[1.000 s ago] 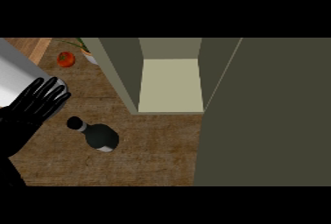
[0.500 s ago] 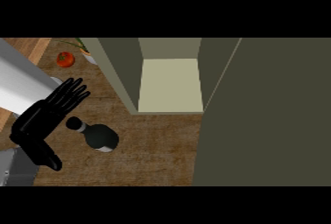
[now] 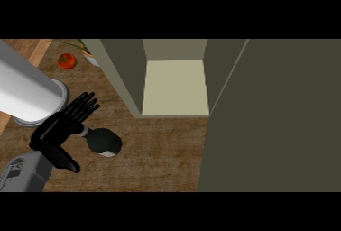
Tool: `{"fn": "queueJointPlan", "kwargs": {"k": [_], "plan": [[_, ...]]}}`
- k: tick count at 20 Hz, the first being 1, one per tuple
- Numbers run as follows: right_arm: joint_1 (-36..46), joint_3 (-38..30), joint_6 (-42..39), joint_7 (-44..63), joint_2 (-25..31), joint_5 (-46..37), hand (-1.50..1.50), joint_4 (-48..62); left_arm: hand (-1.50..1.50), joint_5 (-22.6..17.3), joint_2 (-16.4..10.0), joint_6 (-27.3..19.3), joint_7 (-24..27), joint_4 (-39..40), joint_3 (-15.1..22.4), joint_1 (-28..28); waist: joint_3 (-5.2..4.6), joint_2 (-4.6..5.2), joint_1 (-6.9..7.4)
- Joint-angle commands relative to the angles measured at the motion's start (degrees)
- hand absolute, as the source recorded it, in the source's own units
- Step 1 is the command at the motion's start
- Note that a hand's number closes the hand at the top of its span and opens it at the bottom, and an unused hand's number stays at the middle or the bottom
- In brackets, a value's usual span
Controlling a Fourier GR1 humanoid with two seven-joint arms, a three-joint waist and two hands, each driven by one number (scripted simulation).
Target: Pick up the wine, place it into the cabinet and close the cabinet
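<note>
One left hand (image 3: pixel 60 128) in view, at the left of the tabletop (image 3: pixel 153 153); right hand absent from the picture. Change noted over the last second: the hand has swung in from the left edge and turned, so that its palm now sits just beside the neck of the wine bottle (image 3: pixel 105 142), possibly touching it, though contact cannot be confirmed. Fingers (image 3: pixel 83 106) are spread and nearly straight, pointing up and to the right, thumb trailing downward; nothing is clasped. One wine bottle, dark, in the same spot on the tabletop as a second ago, in front of the cabinet and to its left. Judgement: the approach is close to done and the grasp itself has not begun; lifting, placing and closing all remain. One cabinet (image 3: pixel 174 85), one pale shelf showing inside with nothing on it. One cabinet door (image 3: pixel 279 117), swung wide open and filling the right side of the view. One tomato (image 3: pixel 66 61), top left. One potted plant (image 3: pixel 90 57), only partly visible beside the tomato. One pale cylinder (image 3: pixel 23 90) at the left edge, standing separate from the arm.
</note>
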State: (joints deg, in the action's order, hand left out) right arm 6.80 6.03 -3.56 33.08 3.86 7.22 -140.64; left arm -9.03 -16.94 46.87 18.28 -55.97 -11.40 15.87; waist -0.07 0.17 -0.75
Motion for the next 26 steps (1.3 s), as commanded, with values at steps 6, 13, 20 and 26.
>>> {"fn": "queueJointPlan", "kwargs": {"k": [6, 13, 20, 26], "plan": [[-3.3, 0.2, -0.7, 0.1, -1.1, 2.0, -1.5, -3.5, -1.5, 10.8, -1.3, 1.7, 20.7, 17.0, 4.2, 2.1, -0.07, 0.13, -0.54], [-3.9, 1.0, -0.9, 1.0, -0.7, 2.2, -1.5, -6.2, -1.5, 14.2, -0.3, -0.5, 28.2, 23.4, 8.5, 0.7, -0.12, 0.09, -0.99], [-1.7, 3.3, -0.6, -0.3, -1.4, -0.3, -1.5, -3.2, -1.5, 11.7, 0.8, 0.8, 27.0, 31.9, 7.7, 7.1, -0.23, 0.48, -1.76], [0.0, 2.8, 0.2, 1.6, -1.6, -0.3, -1.5, -1.9, -1.5, 11.4, 2.8, 1.5, 28.8, 32.9, 9.4, 7.2, -0.19, 0.3, -0.93]]}}
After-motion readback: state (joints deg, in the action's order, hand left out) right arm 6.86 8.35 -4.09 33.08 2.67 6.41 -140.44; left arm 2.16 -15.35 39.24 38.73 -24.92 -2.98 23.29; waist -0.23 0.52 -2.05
